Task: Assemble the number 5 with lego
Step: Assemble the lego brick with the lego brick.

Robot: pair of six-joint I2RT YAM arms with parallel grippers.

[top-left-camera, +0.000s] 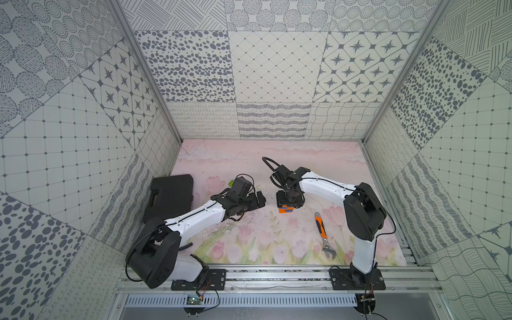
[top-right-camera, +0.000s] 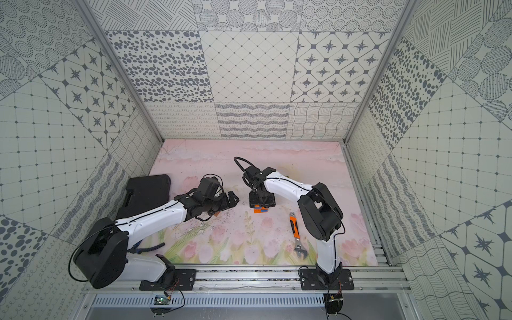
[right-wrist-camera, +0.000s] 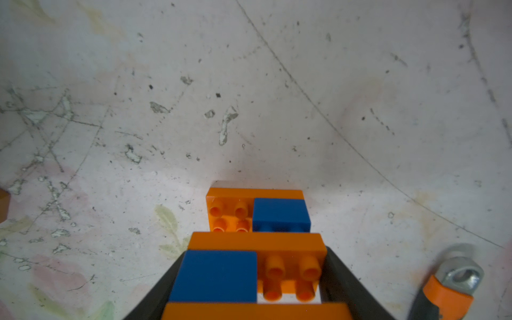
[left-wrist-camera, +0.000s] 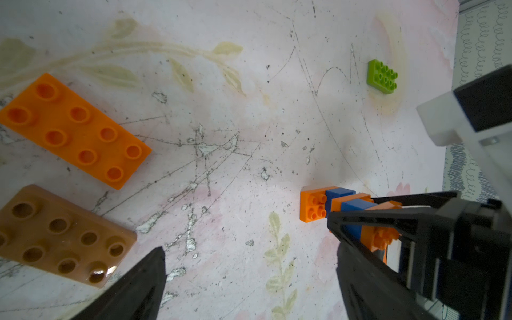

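My right gripper (top-left-camera: 288,206) points down at mid-table and is shut on a lego stack (top-left-camera: 286,210) of alternating orange and blue bricks. In the right wrist view the stack (right-wrist-camera: 255,243) runs from between the black fingers (right-wrist-camera: 166,282) down to the mat. My left gripper (top-left-camera: 260,201) hovers just left of it, open, with only bare mat between its fingers (left-wrist-camera: 138,288). The left wrist view shows the stack (left-wrist-camera: 324,207), a loose orange oblong brick (left-wrist-camera: 74,130), a brown oblong brick (left-wrist-camera: 61,235) and a lime green brick (left-wrist-camera: 382,76) on the mat.
A black case (top-left-camera: 170,198) lies at the left edge of the mat behind my left arm. An orange-handled wrench (top-left-camera: 322,231) lies right of the stack, near my right arm's base. Patterned walls close in three sides.
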